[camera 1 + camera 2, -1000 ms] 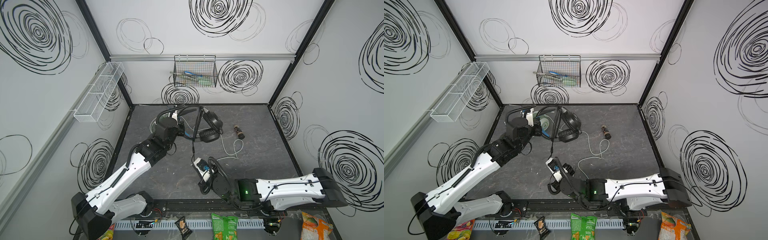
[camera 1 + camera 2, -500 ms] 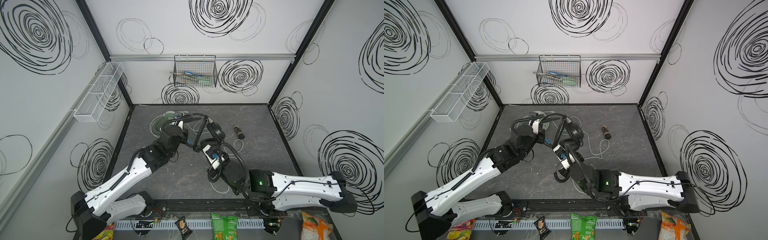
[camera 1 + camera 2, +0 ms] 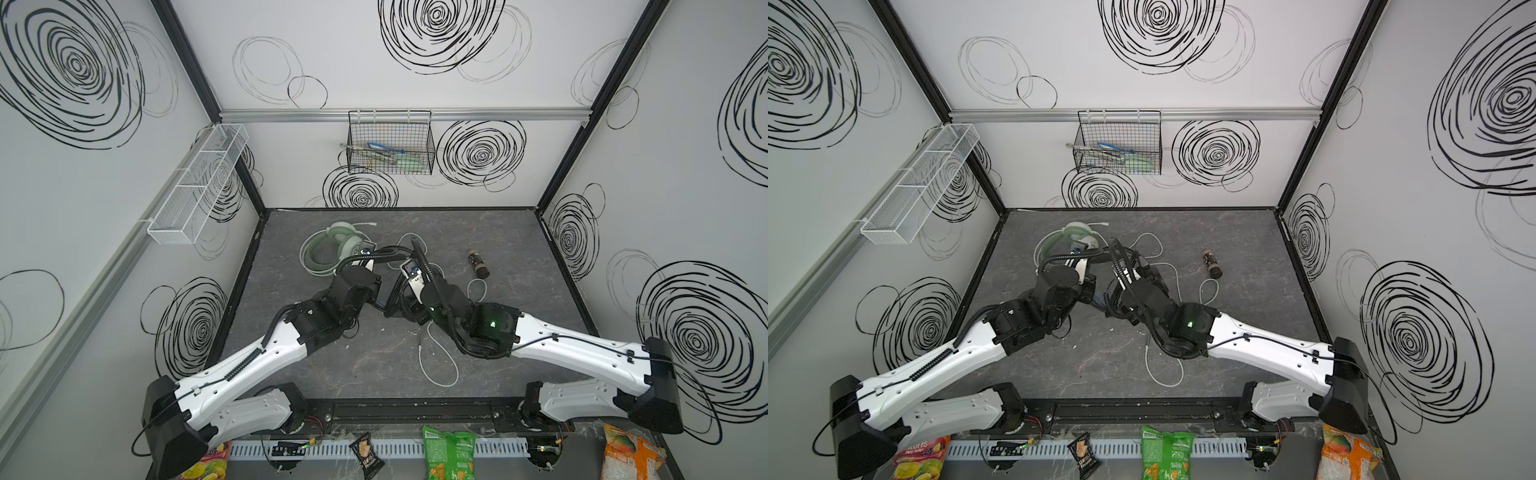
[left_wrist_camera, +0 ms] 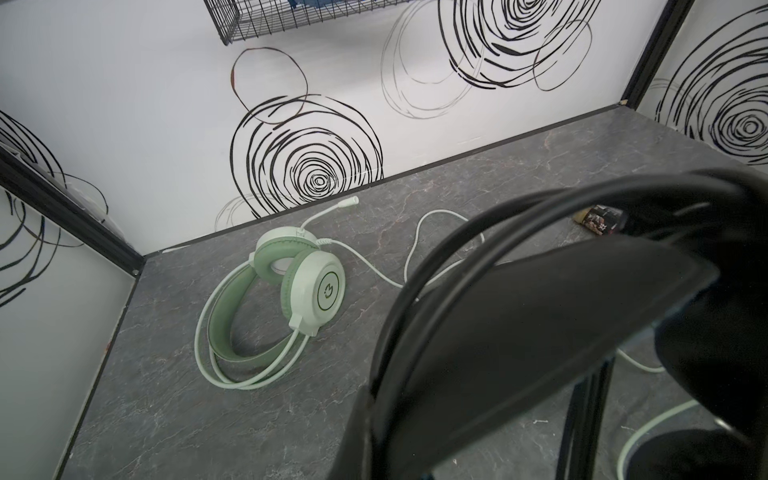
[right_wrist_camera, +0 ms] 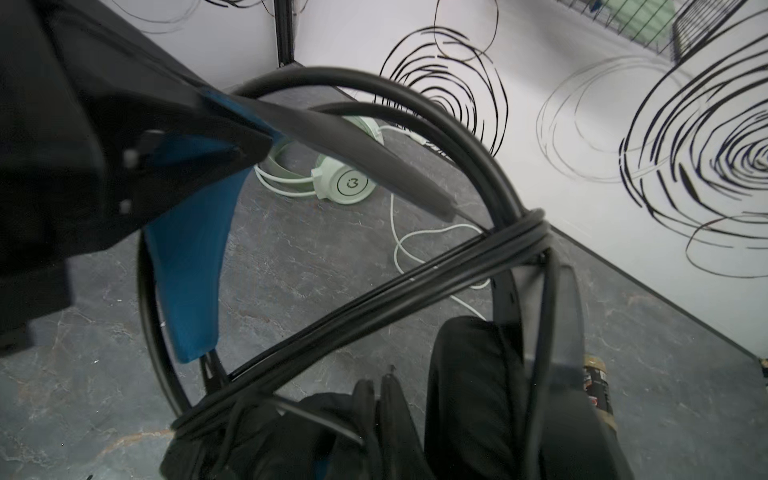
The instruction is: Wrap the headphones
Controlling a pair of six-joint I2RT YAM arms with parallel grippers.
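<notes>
Between my left gripper [image 3: 379,300], clamped on its band [image 4: 540,324], and my right gripper [image 3: 409,306], pinched shut near the earcups [image 5: 469,395], the black headset [image 5: 374,166] hangs above the table [image 3: 374,374], cable [image 5: 415,286] lashed across it to hold the bundle; the green headset [image 3: 332,249] waits beyond, unwrapped.

mint-green headset [image 4: 316,286]: lying rear-left, white cable [image 5: 391,216] loose | black headset [image 5: 365,166]: raised mid-table, black cable [image 5: 415,286] wound across

A round emblem, a small outline figure inside a ring, was printed on the ear cup of the mint-green headset [image 4: 318,291]. "FRUITS" was read on a snack bag [image 3: 919,455]. Print on the green bag [image 3: 1167,453] was too small to read.
</notes>
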